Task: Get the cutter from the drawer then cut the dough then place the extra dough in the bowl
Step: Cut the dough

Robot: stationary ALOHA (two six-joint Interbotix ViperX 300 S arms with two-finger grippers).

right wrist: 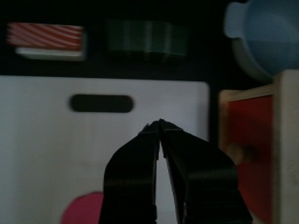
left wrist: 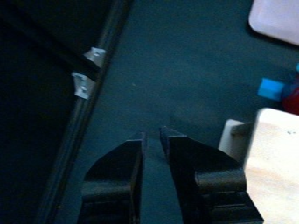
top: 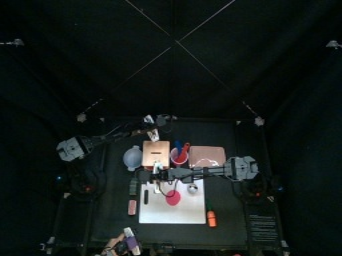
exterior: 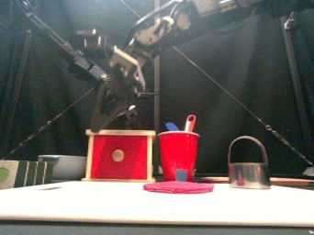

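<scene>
Cutter [exterior: 249, 173] — a round metal ring with an arched wire handle — stands upright toward the table's right side. It is to the right of the red cup [exterior: 179, 154] and well apart from the wooden box [exterior: 119, 156], whose red drawer front looks closed. It rests on the white board [right wrist: 47, 149], near its back right part. The pink dough [exterior: 179, 187] lies flat on the board in front of the cup, uncut.

Left gripper [left wrist: 155, 133]: jaws closed together, nothing between them, above bare table beside the box. Right gripper [right wrist: 158, 127]: jaws likewise pressed together and empty, over the board, with the blue-grey bowl [right wrist: 263, 35] beyond.

Our judgement on handling: the cutter is rigid, light and smooth-walled, and likely to slip if pinched by the ring. The crown of the handle is the sound hold — jaws across the wire, though the ring may swing beneath it. We judge the dough soft and limp; trimmings will sag and may stick.
</scene>
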